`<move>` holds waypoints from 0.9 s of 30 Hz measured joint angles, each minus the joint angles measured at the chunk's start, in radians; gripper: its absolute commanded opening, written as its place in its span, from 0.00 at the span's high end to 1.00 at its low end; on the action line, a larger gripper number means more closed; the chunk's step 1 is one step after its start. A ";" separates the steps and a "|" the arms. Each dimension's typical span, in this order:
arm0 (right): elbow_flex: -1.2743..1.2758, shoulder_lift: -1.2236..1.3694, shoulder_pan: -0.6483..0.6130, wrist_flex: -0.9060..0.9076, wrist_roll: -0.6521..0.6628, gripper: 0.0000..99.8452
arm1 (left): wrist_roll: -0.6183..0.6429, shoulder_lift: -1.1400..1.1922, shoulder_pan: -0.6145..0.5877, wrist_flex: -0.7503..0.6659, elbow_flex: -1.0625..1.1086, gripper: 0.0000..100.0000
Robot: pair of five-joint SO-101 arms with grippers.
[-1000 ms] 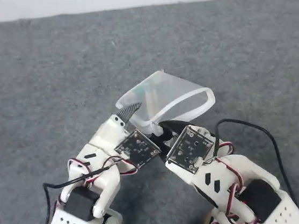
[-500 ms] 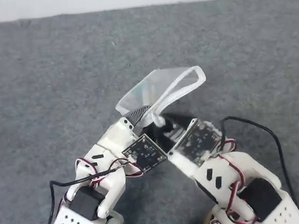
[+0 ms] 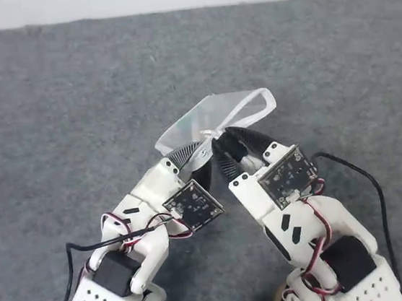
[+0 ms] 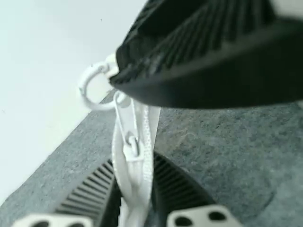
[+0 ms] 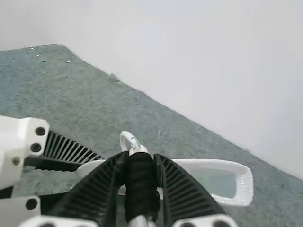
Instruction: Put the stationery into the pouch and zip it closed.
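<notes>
Above the surface [image 3: 50,102] you are zipping the pouch [image 3: 215,116], left fingers [image 3: 183,155] clamping its zipper end, right fingers [image 3: 247,139] pinching the zip pull [image 4: 125,123], next probably needing a steady pull along the track.

the pouch [image 3: 208,120] is milky clear, with white zipper tape [image 4: 142,161] and a white zipper pull [image 4: 127,124]. the left gripper [image 3: 196,155] and the right gripper [image 3: 227,141] are black and ribbed. the table [image 3: 64,93] is speckled grey.
</notes>
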 measured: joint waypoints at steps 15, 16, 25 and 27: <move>-0.002 0.152 0.094 -0.107 -0.003 0.99 | 0.000 0.000 -0.002 -0.003 0.000 0.99; -0.005 0.172 0.094 -0.118 -0.003 0.99 | 0.000 0.000 -0.005 -0.005 0.000 0.99; -0.005 0.203 0.132 -0.166 0.000 0.99 | 0.000 0.000 -0.006 -0.006 -0.002 0.99; -0.003 0.215 0.158 -0.173 0.000 0.99 | 0.000 0.000 -0.006 -0.008 -0.002 0.99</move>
